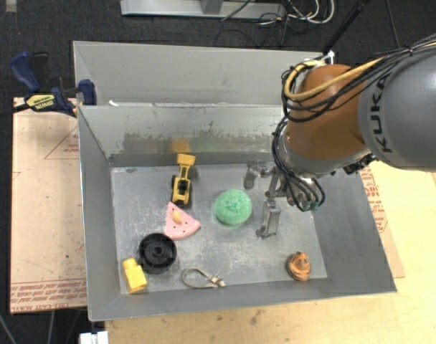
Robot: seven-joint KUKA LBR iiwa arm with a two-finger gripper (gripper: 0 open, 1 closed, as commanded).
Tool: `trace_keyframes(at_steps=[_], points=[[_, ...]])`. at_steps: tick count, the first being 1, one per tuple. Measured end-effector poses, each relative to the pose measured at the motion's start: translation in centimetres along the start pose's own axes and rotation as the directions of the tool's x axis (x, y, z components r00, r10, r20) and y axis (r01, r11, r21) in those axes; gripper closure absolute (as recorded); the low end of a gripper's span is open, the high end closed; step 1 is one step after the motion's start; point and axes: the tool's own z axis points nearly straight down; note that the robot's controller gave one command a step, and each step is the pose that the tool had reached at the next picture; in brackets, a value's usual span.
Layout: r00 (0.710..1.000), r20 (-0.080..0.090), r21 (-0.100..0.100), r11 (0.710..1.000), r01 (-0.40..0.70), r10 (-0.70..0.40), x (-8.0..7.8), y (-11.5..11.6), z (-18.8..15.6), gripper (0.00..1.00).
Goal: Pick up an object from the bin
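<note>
My gripper hangs low over the middle right of the bin floor. Its fingers stand open, one fingertip nearer the front and the other towards the back wall, with nothing between them. A fuzzy green ball lies just left of the fingers, close to them but outside the gap. A small orange-brown figure sits on the floor to the front right of the gripper.
A yellow toy digger stands by the back wall. Left of the ball lies a pink wedge. A black round disc, a yellow block and a thin metal clip lie towards the front left.
</note>
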Motion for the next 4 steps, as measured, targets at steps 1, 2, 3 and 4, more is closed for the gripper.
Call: trace_keyframes(at_steps=[1, 2, 3, 4], points=[[0.975, -0.008, 0.002, 0.975, -0.223, 0.223, -2.3, -0.3, 2.3, 0.0], [0.998, -0.005, 0.001, 0.998, -0.058, 0.058, -3.5, -0.6, 4.9, 0.0], [1.0, -0.007, 0.0, 1.0, 0.012, -0.012, -3.6, -0.5, 7.6, 0.0], [0.999, 0.012, -0.001, 0.999, -0.044, 0.044, -4.1, -0.7, 9.7, 1.0]])
